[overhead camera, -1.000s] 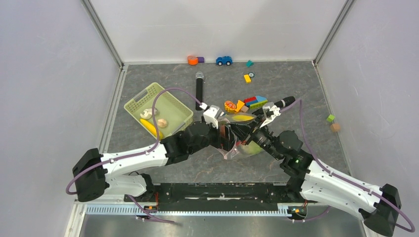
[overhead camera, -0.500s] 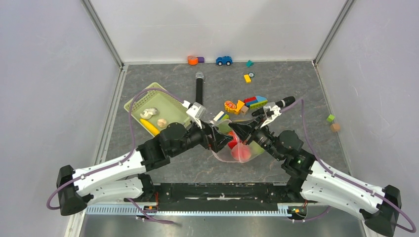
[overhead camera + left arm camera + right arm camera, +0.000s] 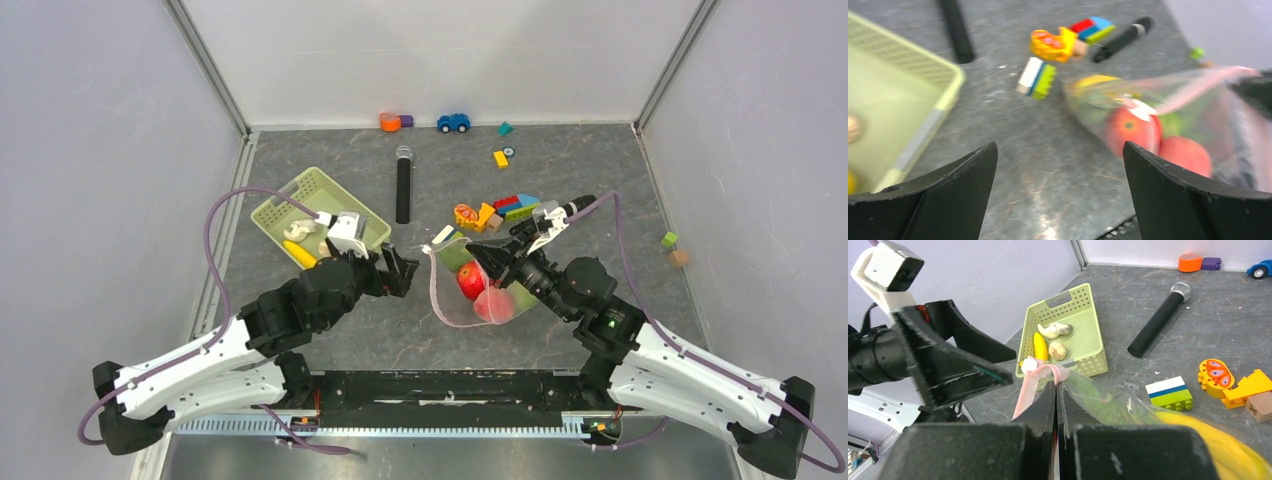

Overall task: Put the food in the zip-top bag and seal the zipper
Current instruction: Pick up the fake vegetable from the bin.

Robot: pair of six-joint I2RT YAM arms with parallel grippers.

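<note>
The clear zip-top bag (image 3: 478, 300) hangs from my right gripper (image 3: 481, 260), which is shut on its top edge by the pink zipper (image 3: 1034, 381). Its mouth faces left. Inside lie a red tomato (image 3: 1132, 131), a pinkish fruit (image 3: 1189, 156), green pieces (image 3: 520, 296) and a yellow banana (image 3: 1094, 80). My left gripper (image 3: 400, 272) stands open and holds nothing, left of the bag's mouth and apart from it. In the right wrist view the jaws (image 3: 1056, 386) pinch the film together.
A pale green basket (image 3: 290, 195) at the left holds a yellow piece (image 3: 1040, 346) and two pale pieces (image 3: 1057, 330). A black microphone (image 3: 403, 186) lies behind. Coloured blocks (image 3: 495, 212) sit just beyond the bag. Small toys line the back wall.
My left gripper has pulled back to the left, out of the bag's mouth, toward the basket. The red tomato now shows inside the bag. The right gripper has held still.
</note>
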